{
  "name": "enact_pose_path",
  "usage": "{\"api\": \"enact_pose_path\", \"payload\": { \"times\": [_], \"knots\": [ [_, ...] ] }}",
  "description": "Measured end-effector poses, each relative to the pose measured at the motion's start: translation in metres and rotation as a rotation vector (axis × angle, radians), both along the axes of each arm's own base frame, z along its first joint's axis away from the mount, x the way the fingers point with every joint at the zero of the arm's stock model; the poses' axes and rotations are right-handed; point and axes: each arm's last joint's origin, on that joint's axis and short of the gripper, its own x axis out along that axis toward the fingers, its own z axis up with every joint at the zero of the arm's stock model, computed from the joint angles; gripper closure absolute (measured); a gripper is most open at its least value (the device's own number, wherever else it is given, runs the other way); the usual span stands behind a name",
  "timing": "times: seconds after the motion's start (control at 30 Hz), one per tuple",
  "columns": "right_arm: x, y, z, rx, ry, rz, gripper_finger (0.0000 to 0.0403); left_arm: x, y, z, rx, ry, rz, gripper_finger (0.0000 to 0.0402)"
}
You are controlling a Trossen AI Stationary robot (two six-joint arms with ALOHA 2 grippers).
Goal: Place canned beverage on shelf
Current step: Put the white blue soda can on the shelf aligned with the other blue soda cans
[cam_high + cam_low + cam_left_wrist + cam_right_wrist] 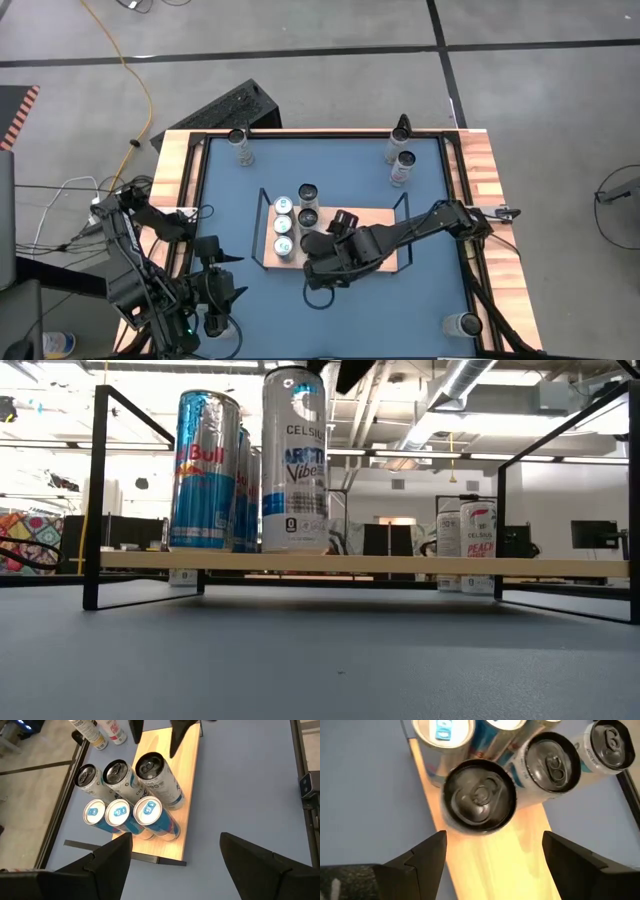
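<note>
Even, bright overhead lighting; soft shadows only. In the low view the ceiling lights sit behind the tall silver-and-blue cans, so the room beyond looks washed out and the light-wood shelf board in its black wire frame throws a dim band onto the blue tabletop. Right wrist view: the black-topped can just ahead of the right gripper is motion-blurred, with glare on the wood. Left wrist view is sharp.

The right arm reaches in from the table's right side toward the middle; its gripper points downward, fingers spread apart, nothing between them. The left gripper waits at the near left corner; its fingers are also spread wide and empty.
</note>
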Motion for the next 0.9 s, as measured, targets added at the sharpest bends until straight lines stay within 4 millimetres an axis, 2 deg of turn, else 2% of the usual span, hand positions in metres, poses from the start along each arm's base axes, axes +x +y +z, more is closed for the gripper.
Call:
{"api": "enact_pose_path", "payload": {
  "times": [0.2,0.33,0.63,0.9],
  "knots": [
    [-0.014,0.009,-0.001,-0.035,0.063,-0.007,0.0092,0.0,0.0,0.0,-0.001,0.001,0.0,0.0115],
    [-0.016,0.012,-0.019,-0.129,0.075,-0.068,0.0103,0.0,0.0,0.0,-0.008,0.008,-0.002,0.0115],
    [-0.011,0.014,-0.061,-0.158,0.115,-0.084,0.012,0.0,0.0,0.0,-0.009,0.009,-0.002,0.0115],
    [-0.007,0.012,-0.079,-0.192,0.084,-0.103,0.012,0.0,0.0,0.0,-0.024,0.009,0.008,0.0115]
  ]
}}
